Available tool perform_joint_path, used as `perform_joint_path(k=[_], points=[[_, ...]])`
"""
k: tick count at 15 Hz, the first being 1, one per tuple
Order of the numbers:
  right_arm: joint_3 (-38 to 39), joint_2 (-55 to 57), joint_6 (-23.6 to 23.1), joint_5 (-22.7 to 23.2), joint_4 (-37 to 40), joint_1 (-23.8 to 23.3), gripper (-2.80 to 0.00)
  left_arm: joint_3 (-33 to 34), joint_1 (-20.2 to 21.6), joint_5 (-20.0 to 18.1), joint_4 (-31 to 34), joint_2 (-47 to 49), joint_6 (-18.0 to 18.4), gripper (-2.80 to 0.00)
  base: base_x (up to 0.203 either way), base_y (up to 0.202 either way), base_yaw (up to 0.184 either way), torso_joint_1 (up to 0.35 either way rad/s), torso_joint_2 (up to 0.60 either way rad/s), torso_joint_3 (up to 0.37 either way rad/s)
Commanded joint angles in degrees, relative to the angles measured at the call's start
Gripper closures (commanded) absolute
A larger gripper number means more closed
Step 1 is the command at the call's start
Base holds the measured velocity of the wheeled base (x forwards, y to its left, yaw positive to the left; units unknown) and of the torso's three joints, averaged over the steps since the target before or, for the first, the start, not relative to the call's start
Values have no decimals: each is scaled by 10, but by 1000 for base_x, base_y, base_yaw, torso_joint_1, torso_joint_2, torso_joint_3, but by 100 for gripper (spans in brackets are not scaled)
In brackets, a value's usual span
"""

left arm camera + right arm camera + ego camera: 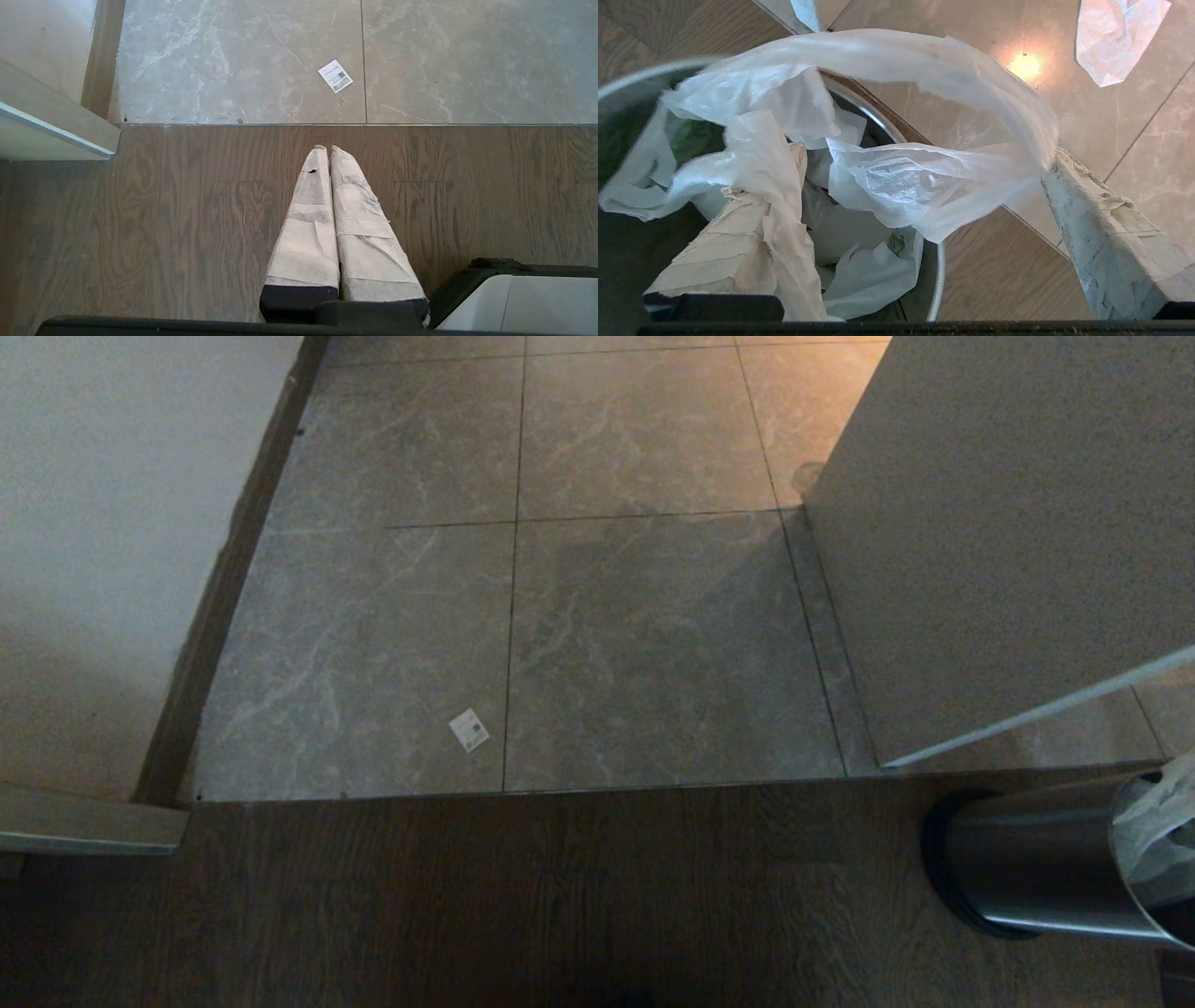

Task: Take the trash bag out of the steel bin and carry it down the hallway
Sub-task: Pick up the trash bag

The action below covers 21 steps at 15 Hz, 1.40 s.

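Trash bag (896, 177) plastic sits in the mouth of the steel bin (1027, 859), which stands at about four o'clock in the head view, on the wood floor (467, 896) just short of the tiled hallway (579, 616). The right gripper (920, 158) hangs over the bin with its jaws spread wide: one taped finger is down among the crumpled folds, the other is outside the rim with a loop of the bag draped against its tip. Nothing is pinched yet, though whether that loop is truly hooked on the finger is hard to say. The left gripper (329, 151) is parked with its fingers pressed together above the wood floor, holding nothing.

The grasping step seems to be in hand. Next the right jaws would need to close on a bunched fold or that loop, then lift straight up to clear the rim.
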Motion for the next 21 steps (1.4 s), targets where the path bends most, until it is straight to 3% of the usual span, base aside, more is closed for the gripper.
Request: perform_joint_path(k=[1,7,8,21], points=[[-15,17,-3,7,-2,6,-280,0,0,0,0,0,0,0,0,0,0,0,0,0],[-37,46,13,31,-2,15,-280,0,0,0,0,0,0,0,0,0,0,0,0,0],[-37,48,13,31,-2,17,0,0,0,0,0,0,0,0,0,0,0,0,0,0],[3,15,14,32,3,5,0,0,0,0,0,0,0,0,0,0,0,0,0,0]])
